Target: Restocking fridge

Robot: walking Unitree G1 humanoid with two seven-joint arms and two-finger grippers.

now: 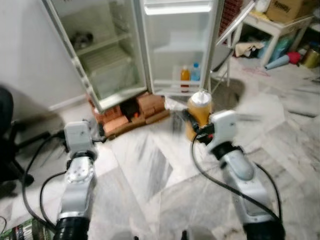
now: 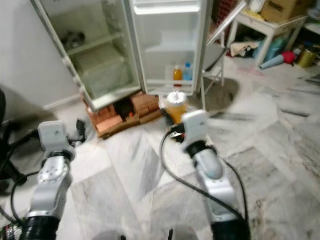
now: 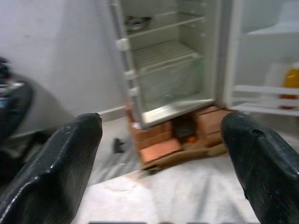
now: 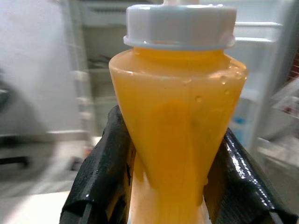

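**Juice bottle gripped, fridge open ahead**

The right gripper (image 4: 173, 186) is clamped on an upright orange juice bottle (image 1: 200, 112) with a white cap, at about one o'clock. The left gripper (image 3: 163, 154), at ten o'clock, has its fingers spread wide and bare. At twelve o'clock the fridge (image 1: 180, 50) stands open on bricks (image 1: 132, 116); two bottles (image 1: 190, 74) sit on its low door shelf.

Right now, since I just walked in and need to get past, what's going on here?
The robot is restocking the fridge, which stands open on bricks. Its right gripper is shut on a bottle of orange juice with a white cap, held upright in front of the fridge. Two bottles already sit on a low door shelf. The left gripper is open and holds nothing.
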